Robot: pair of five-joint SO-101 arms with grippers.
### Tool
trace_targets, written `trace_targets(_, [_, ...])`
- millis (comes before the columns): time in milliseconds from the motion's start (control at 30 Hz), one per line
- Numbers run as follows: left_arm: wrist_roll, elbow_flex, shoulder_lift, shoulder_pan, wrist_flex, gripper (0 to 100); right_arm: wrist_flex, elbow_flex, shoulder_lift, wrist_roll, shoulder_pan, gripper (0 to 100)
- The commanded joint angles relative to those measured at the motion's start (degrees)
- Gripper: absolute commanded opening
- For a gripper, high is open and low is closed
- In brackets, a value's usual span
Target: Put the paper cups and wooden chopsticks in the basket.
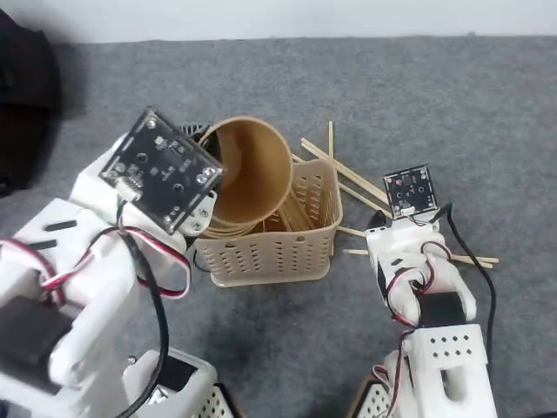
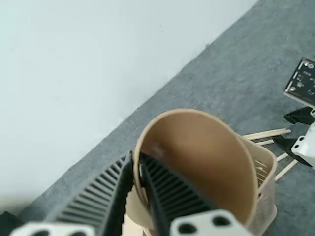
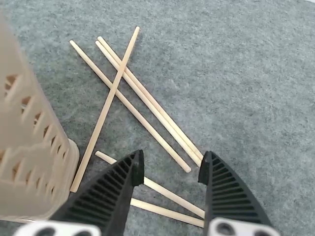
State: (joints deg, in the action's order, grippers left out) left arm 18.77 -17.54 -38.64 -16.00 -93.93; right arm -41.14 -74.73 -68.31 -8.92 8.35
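A tan paper cup (image 1: 252,170) leans tilted over the beige slotted basket (image 1: 287,254), its mouth facing up. My left gripper (image 2: 136,162) is shut on the cup's rim (image 2: 197,152), one finger inside and one outside. Several wooden chopsticks (image 3: 142,98) lie crossed on the grey carpet beside the basket (image 3: 24,147). My right gripper (image 3: 171,164) hangs open just above them, its fingers astride two sticks (image 3: 162,194). In the high view the chopsticks (image 1: 352,183) spread to the right of the basket, partly under the right arm's wrist board (image 1: 409,192).
Grey carpet covers the floor, with a pale wall (image 2: 74,73) behind. A dark object (image 1: 22,96) sits at the far left. The left arm's wrist board (image 1: 161,170) is left of the basket in the high view. White slotted arm bases (image 1: 204,402) stand at the front edge.
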Motion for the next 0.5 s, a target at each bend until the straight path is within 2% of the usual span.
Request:
trace_targets(0, [-1.1,0.6,0.5,0.2,-0.4,1,1.2,0.4,-0.7,-0.9,0.0,19.4])
trace_targets(233, [-3.9,4.0,0.5,0.1,0.0,1,1.2,0.4,-0.7,-0.9,0.0,19.4])
trace_targets(467, [-8.4,4.3,0.6,-4.6,-0.9,1,1.2,0.4,-0.7,-0.9,0.0,19.4])
